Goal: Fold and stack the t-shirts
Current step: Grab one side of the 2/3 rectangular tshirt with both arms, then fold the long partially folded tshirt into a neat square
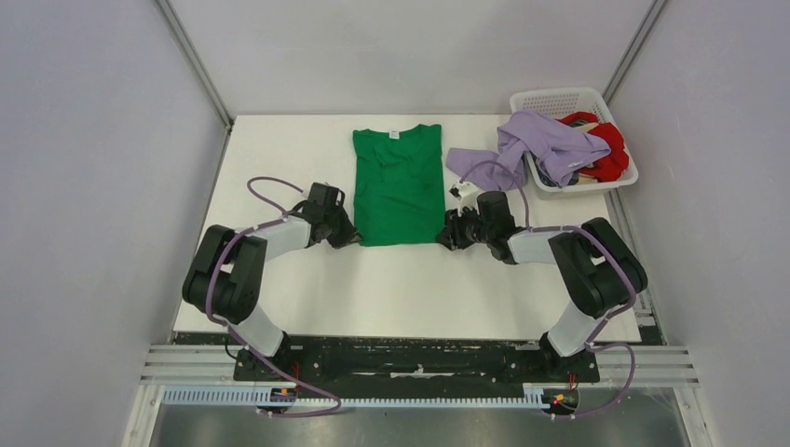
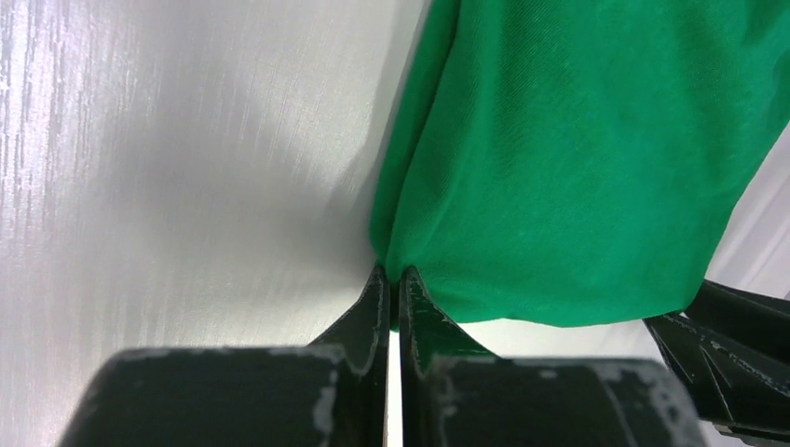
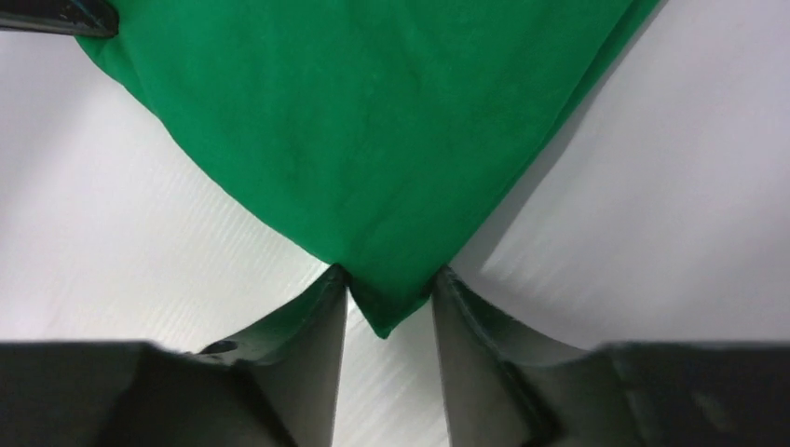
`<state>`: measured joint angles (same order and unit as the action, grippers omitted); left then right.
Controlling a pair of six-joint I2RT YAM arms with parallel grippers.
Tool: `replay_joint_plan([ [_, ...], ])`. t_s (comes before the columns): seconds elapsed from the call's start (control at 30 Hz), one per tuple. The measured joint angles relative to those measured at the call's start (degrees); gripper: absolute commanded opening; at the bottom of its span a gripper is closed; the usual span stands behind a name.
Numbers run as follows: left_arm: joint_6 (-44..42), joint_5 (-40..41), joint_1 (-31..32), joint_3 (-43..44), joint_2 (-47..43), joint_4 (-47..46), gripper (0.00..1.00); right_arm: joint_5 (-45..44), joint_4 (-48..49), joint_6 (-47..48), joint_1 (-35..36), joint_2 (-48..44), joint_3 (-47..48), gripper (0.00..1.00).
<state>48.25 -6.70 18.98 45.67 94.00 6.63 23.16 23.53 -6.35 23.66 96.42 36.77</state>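
While the white table (image 1: pixel 401 298) is carrying everything in view, the left gripper (image 2: pixel 392 272) is reaching in low from the left and pinching the near left corner of the green t-shirt (image 1: pixel 399 186). Its two black fingers (image 2: pixel 368 321) are pressing almost flat together, and the cloth's edge is sitting caught at their tips. The green t-shirt is lying flat in the middle of the table's far half as a long, narrow panel, with its collar pointing toward the far edge and a small white label showing at the neck. At the near right corner of that panel the right gripper (image 3: pixel 389 277) is coming in low from the right. Its jaws are standing apart on either side of the corner, whose point is poking into the gap between them, and bare table is showing in the gap behind that point, so nothing is clamped there. Further right, the lavender t-shirt (image 1: pixel 545 144) is lying rumpled, partly spilling onto the table and partly draping over the near left rim of the white lattice basket (image 1: pixel 559 97), which is sitting at the table's far right corner. The red t-shirt (image 1: pixel 611 149) is lying bunched inside the basket, toward its right side.
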Motion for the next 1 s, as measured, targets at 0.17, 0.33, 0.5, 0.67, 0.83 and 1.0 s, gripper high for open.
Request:
replay_joint_plan([
  [0.17,0.0,-0.1,0.0,0.1,0.1,-0.1,0.02,0.7,-0.2,0.6,1.2,2.1,1.4,0.00],
  [0.33,-0.2,0.3,0.0,-2.4,-3.1,1.0,0.02,0.6,-1.2,0.3,2.4,-0.3,-0.3,0.00],
  [0.5,-0.2,0.4,0.7,-9.4,-15.9,7.3,0.02,3.3,-2.7,-1.9,5.2,-12.8,-9.0,0.00],
  [0.67,-0.1,0.5,3.1,-14.6,-34.6,16.0,0.02,4.8,-7.6,-2.2,11.0,-25.0,-13.8,0.00],
  [0.83,0.3,0.1,4.4,-15.7,-53.0,25.7,0.02,6.0,-12.8,-2.7,16.5,-37.3,-16.7,0.00],
  [1.0,0.8,-1.2,4.6,-14.6,-61.7,32.0,0.02,6.5,-15.5,-4.4,17.0,-45.9,-16.9,0.00],
])
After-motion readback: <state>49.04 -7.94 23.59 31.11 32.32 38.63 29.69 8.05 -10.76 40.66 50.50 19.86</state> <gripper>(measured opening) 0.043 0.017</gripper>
